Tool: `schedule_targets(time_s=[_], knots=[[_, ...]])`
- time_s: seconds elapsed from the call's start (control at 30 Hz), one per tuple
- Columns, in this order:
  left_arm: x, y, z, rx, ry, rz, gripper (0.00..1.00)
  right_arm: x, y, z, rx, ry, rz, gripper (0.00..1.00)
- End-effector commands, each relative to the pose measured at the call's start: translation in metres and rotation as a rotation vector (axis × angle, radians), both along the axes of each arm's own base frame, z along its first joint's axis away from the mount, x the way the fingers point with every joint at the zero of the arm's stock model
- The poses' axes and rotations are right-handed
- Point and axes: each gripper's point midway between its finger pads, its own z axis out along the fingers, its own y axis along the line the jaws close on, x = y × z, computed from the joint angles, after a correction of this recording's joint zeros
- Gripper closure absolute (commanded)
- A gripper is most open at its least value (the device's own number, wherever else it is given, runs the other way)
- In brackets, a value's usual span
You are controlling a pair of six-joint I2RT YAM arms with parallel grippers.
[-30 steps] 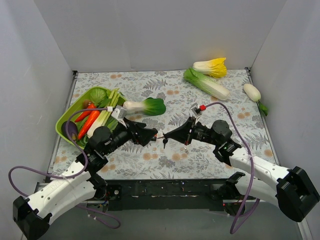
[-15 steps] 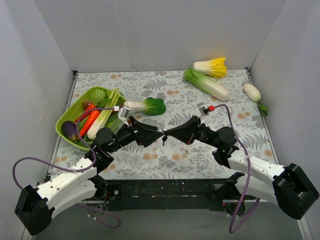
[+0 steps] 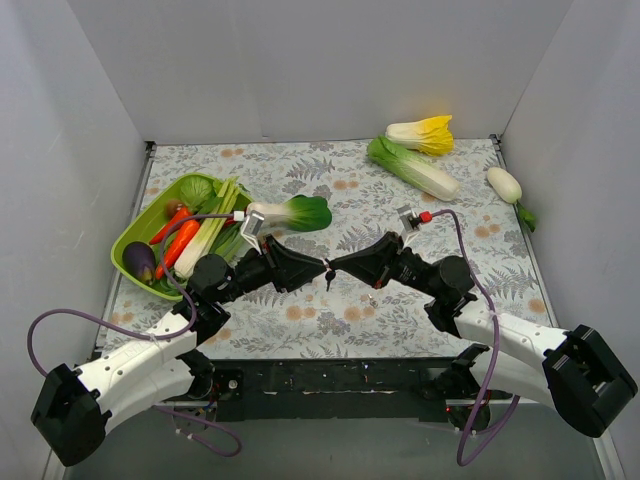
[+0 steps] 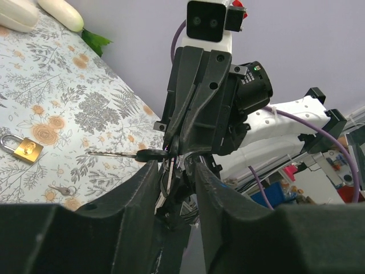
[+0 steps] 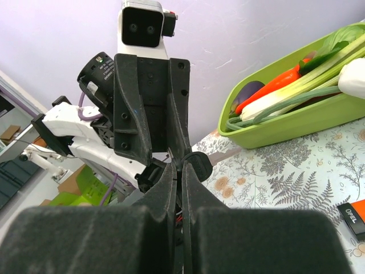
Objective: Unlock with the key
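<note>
Partly legible black tag (image 5: 350, 217); key (image 4: 149, 154) aloft

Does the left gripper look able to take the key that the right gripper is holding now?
Probably yes. The right gripper is shut on the key in mid-air, and the left gripper has a finger on each side of it. Nothing stands between them; whether it grips already is unclear.

Bright, even diffuse light, soft faint shadows, overhead view sharp, wrist foregrounds dark and blurred
</note>
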Motion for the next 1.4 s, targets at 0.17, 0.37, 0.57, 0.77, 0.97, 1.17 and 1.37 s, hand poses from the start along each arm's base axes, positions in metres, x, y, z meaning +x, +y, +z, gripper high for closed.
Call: schedule_targets(time_s=[0.17,0.37,0.57,0.77,0.97,1.17,1.37], knots=[[-0.002,0.0,0.005,0.014,-0.034,-0.003,0.8,0.0,-0.002,0.011,0.036,-0.035,-0.016,0.99],[-0.001,-0.002,0.0,0.037,-0.027,-0.012,0.83,0.001,-0.002,0.009,0.032,-0.034,-0.022,0.99],[0.0,-0.002,-0.003,0.031,-0.028,-0.008,1.0,0.002,0.0,-0.001,0.0,-0.021,-0.021,0.99],[0.001,-0.001,-0.005,0.054,-0.051,0.001,1.0,0.003,0.003,-0.016,-0.045,-0.002,-0.009,0.99],[-0.008,0.002,-0.008,0.161,-0.1,-0.037,1.0,-0.007,0.002,-0.022,-0.087,-0.023,0.031,0.49],[-0.029,0.006,-0.023,0.338,-0.134,-0.169,1.0,-0.015,-0.008,-0.027,-0.223,-0.077,0.016,0.32],[-0.06,0.006,-0.038,0.414,-0.153,-0.393,1.0,-0.032,-0.02,-0.021,-0.398,-0.177,0.076,0.32]])
